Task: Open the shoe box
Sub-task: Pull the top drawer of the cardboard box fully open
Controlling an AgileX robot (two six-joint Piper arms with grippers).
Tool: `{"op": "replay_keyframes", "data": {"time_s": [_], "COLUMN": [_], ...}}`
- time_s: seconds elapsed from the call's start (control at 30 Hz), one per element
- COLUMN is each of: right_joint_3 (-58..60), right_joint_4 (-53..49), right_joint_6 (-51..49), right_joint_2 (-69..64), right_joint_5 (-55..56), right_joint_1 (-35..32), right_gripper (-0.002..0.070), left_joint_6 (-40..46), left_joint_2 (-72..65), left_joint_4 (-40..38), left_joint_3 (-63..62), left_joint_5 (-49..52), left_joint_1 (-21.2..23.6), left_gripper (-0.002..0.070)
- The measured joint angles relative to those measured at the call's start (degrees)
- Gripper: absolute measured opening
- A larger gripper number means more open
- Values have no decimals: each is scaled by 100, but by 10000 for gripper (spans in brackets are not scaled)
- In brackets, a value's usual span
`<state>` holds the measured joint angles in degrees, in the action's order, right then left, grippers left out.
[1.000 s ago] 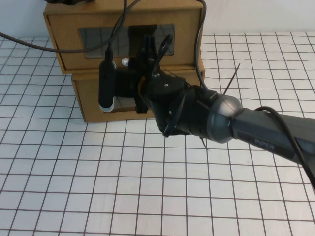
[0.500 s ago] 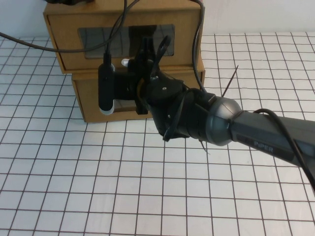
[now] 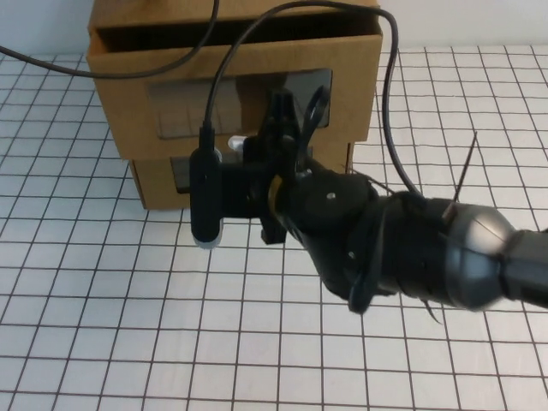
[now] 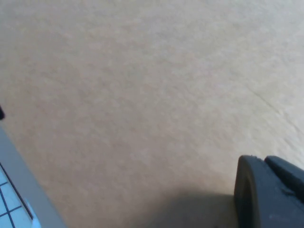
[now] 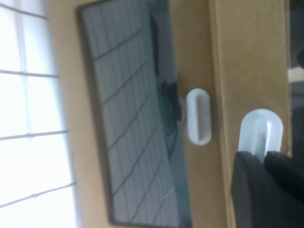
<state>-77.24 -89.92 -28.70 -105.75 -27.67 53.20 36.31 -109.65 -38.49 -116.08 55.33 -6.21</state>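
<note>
right gripper: at the front face of the upper shoe box, rolled onto its side; fingers narrow, pinched on the pale handle.
pale handle: translucent tab on the upper box front, below its window; one end runs in between the fingertips in the right wrist view.
right arm: reaches in from the right, low over the table, crossing in front of both boxes.
drawer front: stands forward of the box shell; dark gap open behind its top edge.
shoe box position: top of a stack of 2 cardboard boxes at the far side of the table, left of centre.
lower box: directly beneath the shoe box, front partly hidden by the gripper; it has its own dark pane and its own white handle at its upper edge, untouched, near the held one.
cable: black, loops over the upper box's right front corner and down to the arm.
table: white with black grid lines.
left gripper: seen only in the left wrist view, close against a plain cardboard surface; wide or narrow, cannot tell; which of the 2 boxes, cannot tell.
</note>
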Motion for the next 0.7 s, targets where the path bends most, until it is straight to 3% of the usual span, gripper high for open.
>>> {"op": "replay_keyframes", "data": {"time_s": [0.37,0.7], "right_joint_3": [1459,1872], "right_joint_4": [134,582], "right_joint_6": [-747,-848], "right_joint_2": [1173,1496], "right_joint_5": [-483,-861], "right_joint_1": [948,1504], "right_gripper": [7,7], "left_joint_6": [-115,-139], "left_joint_2": [20,20], "left_joint_4": [-9,13], "left_joint_3": [0,0], "left_joint_5": [35,98], "left_joint_1": [-4,-4], "left_gripper": [-2,-2]}}
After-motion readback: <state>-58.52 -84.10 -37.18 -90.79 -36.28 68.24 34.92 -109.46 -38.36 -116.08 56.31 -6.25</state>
